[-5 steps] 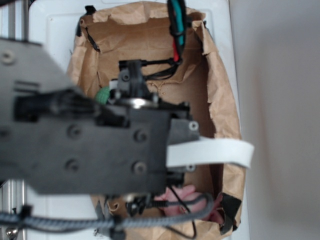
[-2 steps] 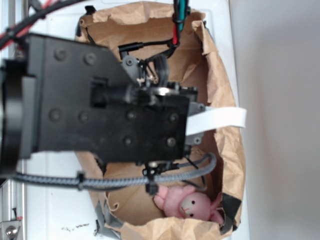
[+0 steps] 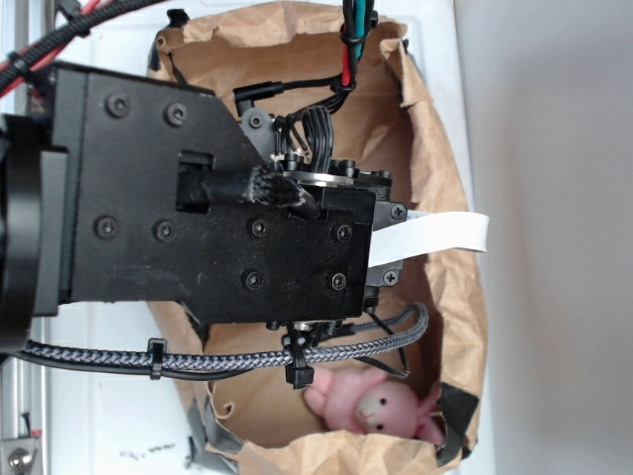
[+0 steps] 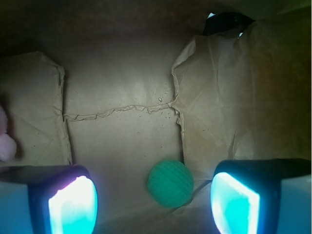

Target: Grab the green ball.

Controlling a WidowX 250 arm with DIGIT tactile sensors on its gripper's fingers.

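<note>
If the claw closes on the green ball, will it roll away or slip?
The green ball is round and lies free on the creased paper floor of the bag, so an off-centre touch would probably roll it. Its dimpled surface should give the open claw some grip. It looks small, likely light.

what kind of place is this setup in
Probably a lab test bench, not a home: a crumpled brown paper bag lined open on a white surface serves as a bin, holding only a green ball and a pink plush toy, with the gripper above.
</note>
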